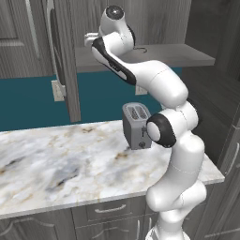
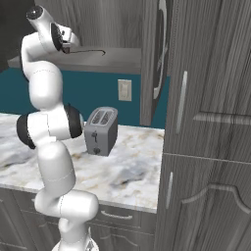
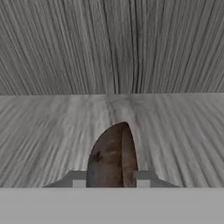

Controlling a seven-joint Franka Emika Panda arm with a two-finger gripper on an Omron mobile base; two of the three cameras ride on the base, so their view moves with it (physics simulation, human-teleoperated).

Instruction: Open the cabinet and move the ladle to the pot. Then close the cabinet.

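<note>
We see the cabinet (image 1: 65,61) open, with its door swung out over the back of the counter (image 1: 61,159). The ladle (image 2: 90,50) lies on the grey shelf (image 1: 187,55) inside, toward the back. In the hand view the gripper (image 3: 111,177) sits around the brown ladle, one finger on each side, and it looks like it is squeezing it. A toaster (image 1: 137,125) stands near the counter's right end.

Open cabinet (image 1: 70,61) door flanks the shelf; toaster (image 1: 136,124) stands below.
</note>
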